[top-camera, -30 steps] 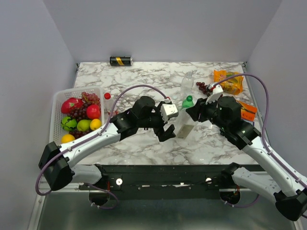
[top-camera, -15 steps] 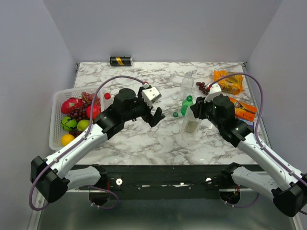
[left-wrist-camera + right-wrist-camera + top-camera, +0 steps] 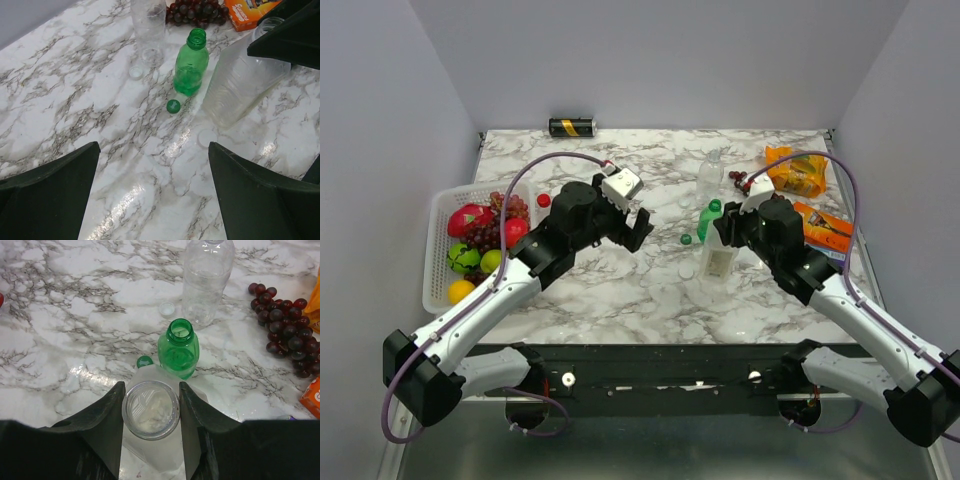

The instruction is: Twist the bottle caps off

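My right gripper [image 3: 725, 237] is shut on the open neck of a large clear bottle [image 3: 716, 258], which has no cap; in the right wrist view [image 3: 151, 390] both jaws press that neck [image 3: 150, 412]. A small green bottle [image 3: 710, 218] stands just behind it, uncapped, with its green cap [image 3: 686, 239] on the table. A clear cap [image 3: 686, 270] lies left of the held bottle. The second large clear bottle [image 3: 710, 175] stands farther back with a white cap [image 3: 167, 308] beside it. The small bottle with a red cap [image 3: 544, 200] stands by the basket. My left gripper [image 3: 635, 226] is wide open and empty [image 3: 153, 146].
A white basket [image 3: 436, 262] of fruit sits at the left edge. Dark grapes [image 3: 742, 181], an orange snack bag [image 3: 798, 170] and an orange box [image 3: 825, 228] lie at the back right. A black-and-gold can [image 3: 571, 127] lies at the far edge.
My left gripper has drawn back left and away from the held bottle, and a clear cap now lies on the table. My right gripper has stood the bottle more upright.
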`<move>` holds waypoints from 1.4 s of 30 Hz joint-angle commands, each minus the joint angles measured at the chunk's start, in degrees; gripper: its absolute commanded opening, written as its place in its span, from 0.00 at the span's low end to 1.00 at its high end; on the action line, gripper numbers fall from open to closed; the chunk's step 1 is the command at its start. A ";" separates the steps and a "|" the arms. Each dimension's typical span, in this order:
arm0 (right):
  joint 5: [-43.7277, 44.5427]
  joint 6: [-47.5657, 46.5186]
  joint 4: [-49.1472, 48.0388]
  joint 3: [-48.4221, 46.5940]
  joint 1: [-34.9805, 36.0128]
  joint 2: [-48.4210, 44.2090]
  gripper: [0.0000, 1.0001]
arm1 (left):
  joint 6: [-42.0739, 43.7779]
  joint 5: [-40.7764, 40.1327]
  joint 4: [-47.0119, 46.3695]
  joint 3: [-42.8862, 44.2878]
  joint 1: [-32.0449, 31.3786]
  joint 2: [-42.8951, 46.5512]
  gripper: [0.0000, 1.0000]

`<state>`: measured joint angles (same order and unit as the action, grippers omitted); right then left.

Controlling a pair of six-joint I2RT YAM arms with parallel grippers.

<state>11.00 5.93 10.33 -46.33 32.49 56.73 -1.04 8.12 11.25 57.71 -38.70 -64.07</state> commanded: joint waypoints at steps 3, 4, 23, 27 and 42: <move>0.33 -1.01 2.59 -0.78 -0.41 -0.48 0.44 | -3.62 -6.27 0.97 1.17 3.18 -0.61 0.99; -0.10 -1.01 3.03 -1.04 -0.32 -0.83 0.53 | -3.97 -6.45 1.15 1.35 3.71 -0.79 0.99; -4.59 -1.54 6.90 -4.21 -0.41 -9.17 0.89 | -0.02 -18.40 7.47 4.16 21.20 -6.31 0.99; -4.85 -1.54 7.25 -3.95 -0.41 -12.16 0.89 | 0.77 -19.98 9.05 4.95 24.71 -8.70 0.97; -8.55 -0.92 7.43 -3.77 -0.41 -14.10 0.89 | 2.18 -21.47 9.40 6.35 27.10 -16.43 0.64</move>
<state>4.19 4.93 16.62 -48.82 32.49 43.22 -0.30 -11.07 19.51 61.84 -11.84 -78.15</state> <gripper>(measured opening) 0.887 0.718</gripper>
